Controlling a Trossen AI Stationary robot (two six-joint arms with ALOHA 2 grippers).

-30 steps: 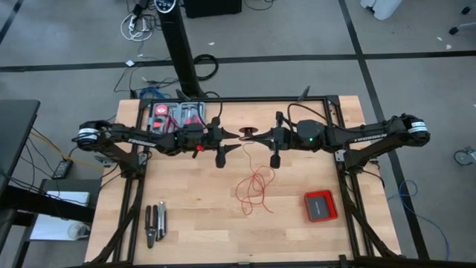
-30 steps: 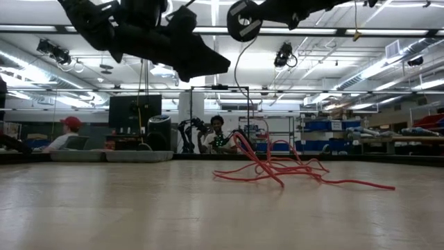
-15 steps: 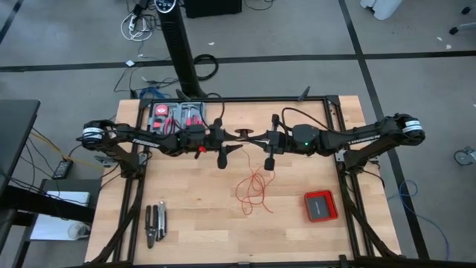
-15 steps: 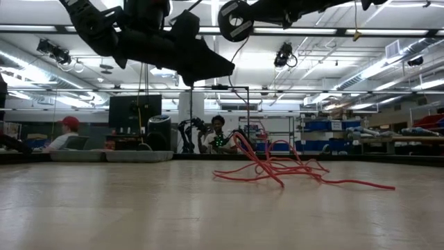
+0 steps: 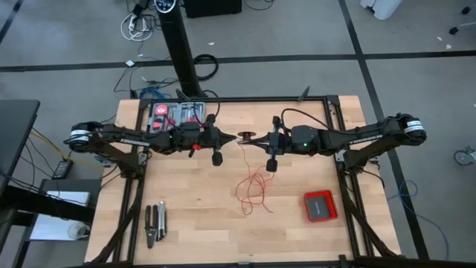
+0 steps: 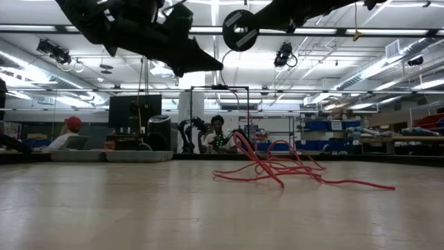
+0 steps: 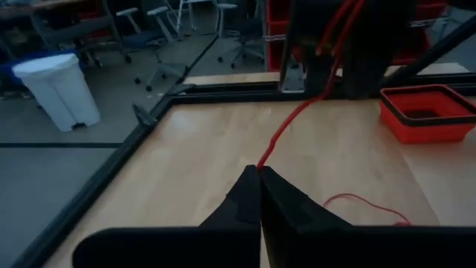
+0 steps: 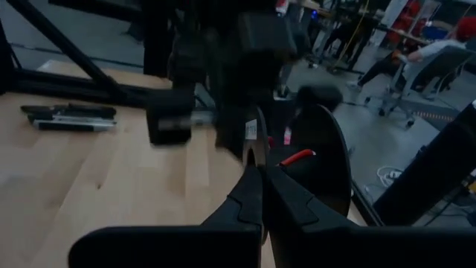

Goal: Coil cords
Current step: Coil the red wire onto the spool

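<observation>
A pale wooden table (image 5: pixel 186 223) framed by black metal rails fills the overhead view, with two dark robot arms reaching toward each other above its far half. The left gripper (image 5: pixel 233 138) comes in from the left, its two fingers (image 7: pixel 249 197) pressed together on the thin red wire (image 5: pixel 253 187), which runs taut from the fingertips up toward the other arm in the left wrist view. The right gripper (image 5: pixel 253 138) comes in from the right, its fingers clenched on a small black round spool (image 5: pixel 246 137) that hangs in the air between the two arms, well above the table. From there the red wire drops to the middle of the table, where most of it lies in loose squiggly loops, seen from table height as a low red tangle. A flat red square box (image 5: pixel 320 205) sits on the table's near right part, apart from the loops. A grey tray of red and dark tools rests at the far left corner, and a pair of dark metal pliers (image 5: pixel 155 224) lies near the left front edge.
</observation>
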